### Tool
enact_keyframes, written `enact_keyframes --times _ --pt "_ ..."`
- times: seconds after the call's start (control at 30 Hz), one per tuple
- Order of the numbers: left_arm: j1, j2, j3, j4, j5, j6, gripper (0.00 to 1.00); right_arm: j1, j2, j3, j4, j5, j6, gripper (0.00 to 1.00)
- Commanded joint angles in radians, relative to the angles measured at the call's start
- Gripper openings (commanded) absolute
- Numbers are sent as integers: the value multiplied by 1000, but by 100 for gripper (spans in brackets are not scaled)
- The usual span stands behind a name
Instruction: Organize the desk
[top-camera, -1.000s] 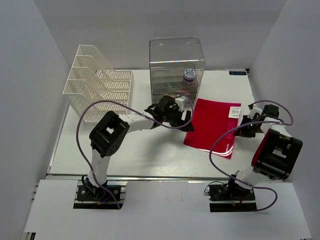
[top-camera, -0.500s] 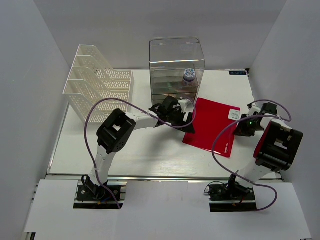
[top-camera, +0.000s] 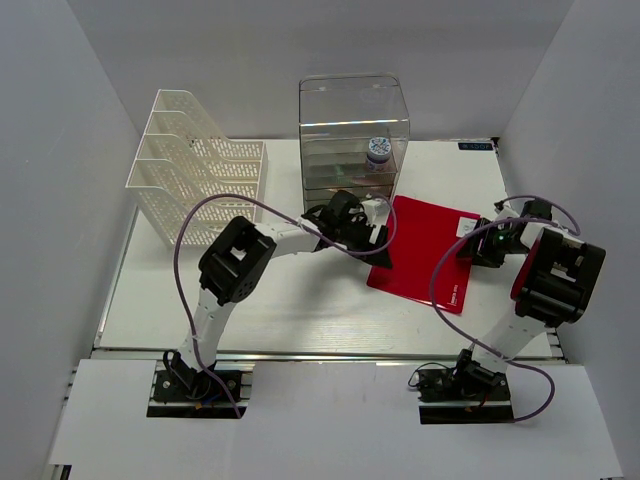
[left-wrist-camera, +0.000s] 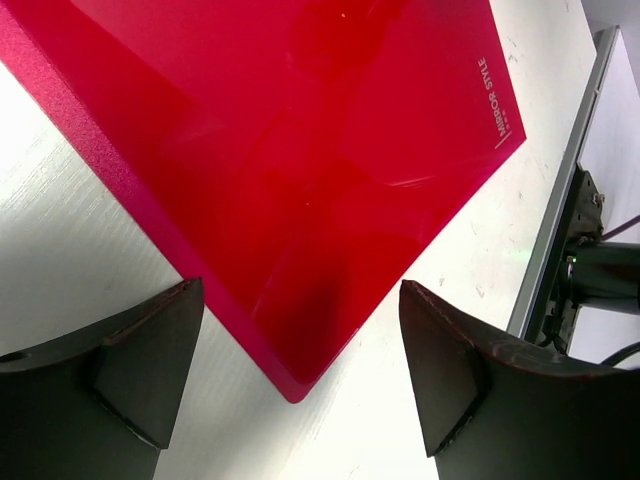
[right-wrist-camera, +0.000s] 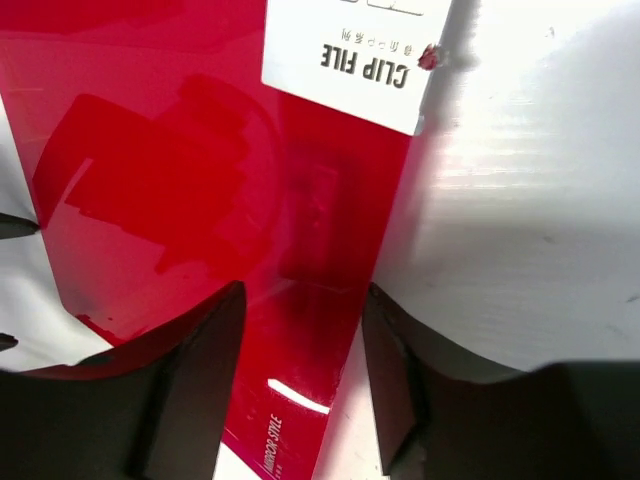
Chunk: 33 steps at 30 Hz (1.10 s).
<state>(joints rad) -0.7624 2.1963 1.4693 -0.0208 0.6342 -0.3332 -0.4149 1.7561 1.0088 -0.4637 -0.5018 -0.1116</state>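
Note:
A glossy red clip file (top-camera: 425, 250) lies flat on the white desk (top-camera: 300, 310), right of centre. My left gripper (top-camera: 375, 245) hovers over the file's left corner. In the left wrist view that gripper (left-wrist-camera: 300, 340) is open, its dark fingers either side of the red corner (left-wrist-camera: 290, 380) without touching it. My right gripper (top-camera: 478, 245) is at the file's right edge, by the white label (top-camera: 468, 225). In the right wrist view it (right-wrist-camera: 302, 300) is open, and the file's edge (right-wrist-camera: 330, 330) runs between the fingers.
A white mesh file rack (top-camera: 195, 175) stands at the back left. A clear plastic drawer box (top-camera: 352, 130) stands at the back centre with a blue-capped bottle (top-camera: 378, 152) at it. The desk's metal front rail (top-camera: 320, 353) runs just ahead of both arm bases.
My right gripper has gone from shut to open at the file's right edge, and is now closing on it. My left gripper has stayed over the file's corner.

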Motion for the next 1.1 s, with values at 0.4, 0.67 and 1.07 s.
enact_keyframes --times 0.4,0.67,1.07 --pt "-35 92 75 -162 33 60 88 62 79 -24 -21 -269 -54 43" --pt "-54 111 111 -195 28 74 88 77 34 -16 -35 -463 -120 41" --pt "-63 120 102 -197 28 85 88 68 -6 -33 37 -434 -62 39"
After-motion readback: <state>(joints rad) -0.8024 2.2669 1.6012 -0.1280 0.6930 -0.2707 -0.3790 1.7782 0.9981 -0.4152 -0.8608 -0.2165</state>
